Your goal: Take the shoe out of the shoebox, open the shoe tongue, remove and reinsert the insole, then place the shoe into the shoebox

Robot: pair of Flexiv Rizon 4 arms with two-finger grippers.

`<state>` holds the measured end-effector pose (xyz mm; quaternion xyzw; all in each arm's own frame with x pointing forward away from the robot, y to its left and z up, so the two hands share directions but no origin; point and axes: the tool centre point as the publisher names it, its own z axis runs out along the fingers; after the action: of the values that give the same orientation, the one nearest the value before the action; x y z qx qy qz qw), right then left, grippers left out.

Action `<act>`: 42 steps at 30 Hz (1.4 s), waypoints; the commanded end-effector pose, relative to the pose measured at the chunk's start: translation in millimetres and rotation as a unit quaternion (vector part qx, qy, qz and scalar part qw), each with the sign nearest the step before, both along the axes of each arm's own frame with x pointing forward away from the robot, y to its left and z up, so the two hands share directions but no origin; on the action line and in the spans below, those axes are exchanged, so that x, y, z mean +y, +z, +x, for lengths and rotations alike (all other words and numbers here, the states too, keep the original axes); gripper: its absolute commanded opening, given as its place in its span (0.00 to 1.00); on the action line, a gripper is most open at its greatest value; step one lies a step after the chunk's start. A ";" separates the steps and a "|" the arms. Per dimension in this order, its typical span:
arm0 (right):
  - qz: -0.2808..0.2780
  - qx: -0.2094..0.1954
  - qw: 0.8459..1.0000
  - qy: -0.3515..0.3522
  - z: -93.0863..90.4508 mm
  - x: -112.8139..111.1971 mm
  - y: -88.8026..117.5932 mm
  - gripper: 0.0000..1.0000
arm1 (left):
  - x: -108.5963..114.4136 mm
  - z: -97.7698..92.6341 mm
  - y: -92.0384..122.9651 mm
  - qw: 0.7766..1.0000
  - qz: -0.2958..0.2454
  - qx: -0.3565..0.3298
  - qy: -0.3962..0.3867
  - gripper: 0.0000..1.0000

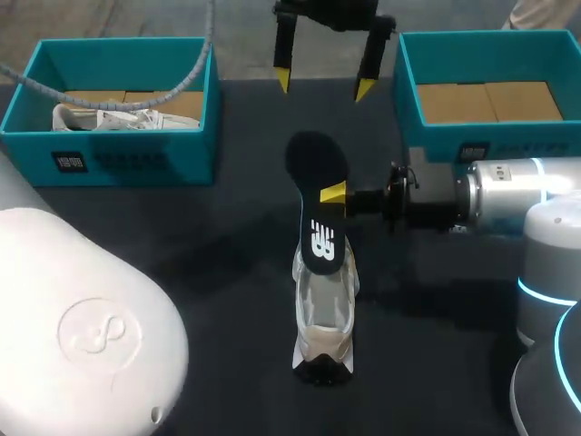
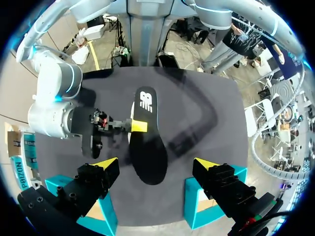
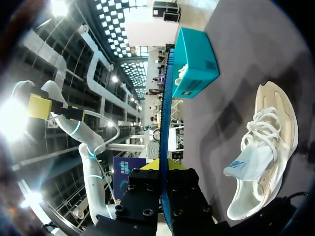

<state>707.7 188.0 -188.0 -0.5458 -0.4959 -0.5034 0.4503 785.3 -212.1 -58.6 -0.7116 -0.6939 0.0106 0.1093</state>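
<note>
Our right gripper (image 1: 333, 193) is clamped on the black insole (image 1: 318, 163) near its middle, a finger on each face. The insole is raised and about level, its near end well above the cream sneaker (image 1: 325, 309); they do not touch. The sneaker sits upright on the dark table (image 1: 209, 263), out of both boxes. Our left gripper (image 1: 324, 84) hovers beyond the insole's far end, fingers spread wide, holding nothing. The teal left shoebox (image 1: 109, 154) holds another pale shoe (image 1: 100, 118) — the right shoebox (image 1: 406, 91) shows only its cardboard floor.

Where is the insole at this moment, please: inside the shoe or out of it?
Out: the right gripper is shut on the insole, holding it in the air, apart from the shoe.
</note>
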 end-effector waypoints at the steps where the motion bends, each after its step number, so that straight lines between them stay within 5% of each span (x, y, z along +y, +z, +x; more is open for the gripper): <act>1: -0.001 0.000 1.000 -0.001 -0.7 1.6 -0.6 0.00 | 29.0 -8.9 -4.4 0.994 -0.103 -0.017 0.023 1.00; 11: -0.001 0.000 1.000 -0.001 -0.7 1.6 -0.6 0.00 | 66.4 -15.2 -11.8 0.956 -0.276 -0.071 0.065 1.00; 19: -0.001 0.000 1.000 -0.001 -0.7 1.6 -0.6 0.00 | 87.0 -23.6 -3.9 0.875 -0.465 -0.105 0.087 1.00; 24: -0.001 0.000 1.000 -0.001 -0.7 1.6 -0.6 0.00 | 99.6 -30.9 -3.9 0.806 -0.576 -0.105 0.091 1.00; 42: -0.001 0.000 1.000 -0.001 -0.7 1.6 -0.6 0.00 | 96.7 -34.1 -33.3 0.672 -0.734 -0.061 0.078 1.00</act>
<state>707.5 187.7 -188.6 -0.5451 -0.4959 -0.5041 0.4503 752.8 -117.5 -83.5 -0.6560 -0.7016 0.1968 -0.1966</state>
